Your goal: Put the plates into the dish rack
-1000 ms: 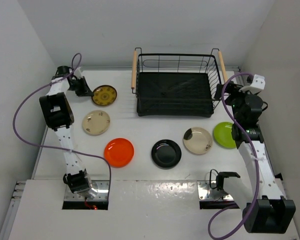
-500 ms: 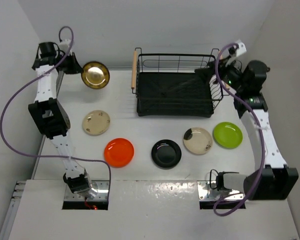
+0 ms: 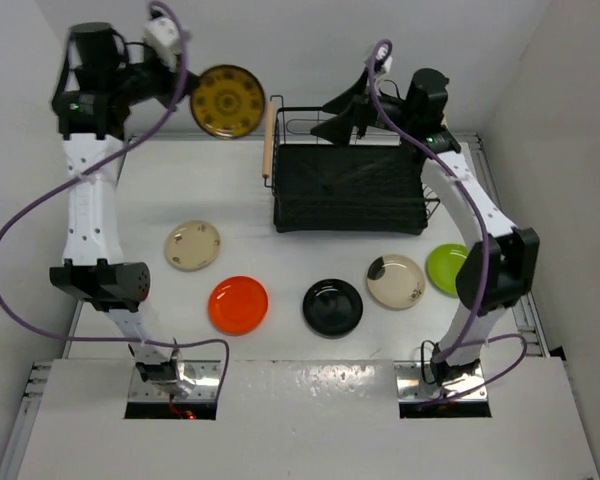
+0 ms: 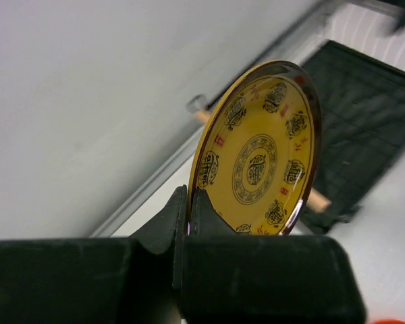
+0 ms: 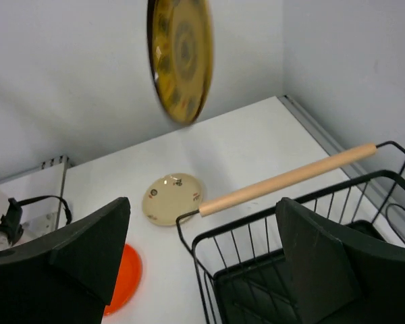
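The plates are split: five lie flat on the table (image 3: 280, 270) and one is in the air. The yellow-brown patterned plate (image 3: 227, 101) is held high on edge, just left of the dish rack (image 3: 350, 190) and above its left wooden handle (image 3: 269, 140). The left gripper (image 3: 188, 92) is clamped tight on the plate's rim.

The left wrist view alone shows that grip closely, with the fingers (image 4: 170, 223) pinching the lower rim of the plate (image 4: 260, 162). It also shows the pattern: a round dark emblem in the middle, a ring of dark medallions and small red marks between them. The marks look like characters but are too small to read.

Only the top view shows the full row in front of the rack:
- cream floral plate (image 3: 192, 245)
- orange plate (image 3: 238, 305)
- glossy black plate (image 3: 332, 307)
- beige plate (image 3: 395, 281) with a dark patch
- lime green plate (image 3: 446, 270), partly behind the right arm

The right gripper (image 3: 332, 117) hangs over the rack's far left corner. In its own wrist view the right gripper (image 5: 202, 202) is spread wide and holds nothing. That view shows the raised plate (image 5: 179, 50) nearly edge-on against the wall, with the handle (image 5: 287, 179) and rack wires (image 5: 256, 250) below.
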Controlling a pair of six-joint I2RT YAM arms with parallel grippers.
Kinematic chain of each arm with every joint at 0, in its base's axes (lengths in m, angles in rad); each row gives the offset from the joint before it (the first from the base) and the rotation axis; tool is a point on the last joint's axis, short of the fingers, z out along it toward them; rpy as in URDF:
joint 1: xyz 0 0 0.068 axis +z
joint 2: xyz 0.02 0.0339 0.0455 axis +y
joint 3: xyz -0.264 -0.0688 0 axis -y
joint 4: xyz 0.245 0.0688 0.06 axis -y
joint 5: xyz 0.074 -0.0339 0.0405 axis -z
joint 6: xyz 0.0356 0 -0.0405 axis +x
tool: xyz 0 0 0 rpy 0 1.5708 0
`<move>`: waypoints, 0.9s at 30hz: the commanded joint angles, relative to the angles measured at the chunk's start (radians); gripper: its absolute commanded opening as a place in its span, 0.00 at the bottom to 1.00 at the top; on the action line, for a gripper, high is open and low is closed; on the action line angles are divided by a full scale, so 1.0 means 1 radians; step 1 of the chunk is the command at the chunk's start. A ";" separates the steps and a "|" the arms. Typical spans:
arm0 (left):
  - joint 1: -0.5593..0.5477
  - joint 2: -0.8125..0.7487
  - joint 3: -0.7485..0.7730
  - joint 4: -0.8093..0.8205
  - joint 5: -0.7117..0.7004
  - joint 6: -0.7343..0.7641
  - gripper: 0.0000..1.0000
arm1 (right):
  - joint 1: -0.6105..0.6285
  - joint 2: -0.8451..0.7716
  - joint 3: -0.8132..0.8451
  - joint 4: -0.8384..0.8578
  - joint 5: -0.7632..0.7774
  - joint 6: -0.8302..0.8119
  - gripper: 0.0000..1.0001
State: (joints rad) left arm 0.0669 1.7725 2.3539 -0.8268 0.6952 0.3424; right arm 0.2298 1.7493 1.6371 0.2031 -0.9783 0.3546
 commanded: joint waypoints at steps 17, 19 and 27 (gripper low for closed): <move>-0.440 0.074 0.025 -0.149 -0.241 0.268 0.00 | 0.048 0.187 0.127 0.064 -0.119 0.036 0.26; -0.449 0.074 0.025 -0.149 -0.241 0.277 0.00 | 0.045 0.188 0.141 -0.020 -0.100 -0.046 0.14; -0.467 0.093 0.044 -0.091 -0.331 0.231 0.31 | 0.046 0.095 0.050 0.025 0.009 -0.265 0.00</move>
State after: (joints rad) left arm -0.3851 1.8721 2.3463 -0.9920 0.3927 0.5945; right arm 0.2775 1.9514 1.7237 0.1459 -1.0241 0.2462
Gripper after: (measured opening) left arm 0.248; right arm 0.033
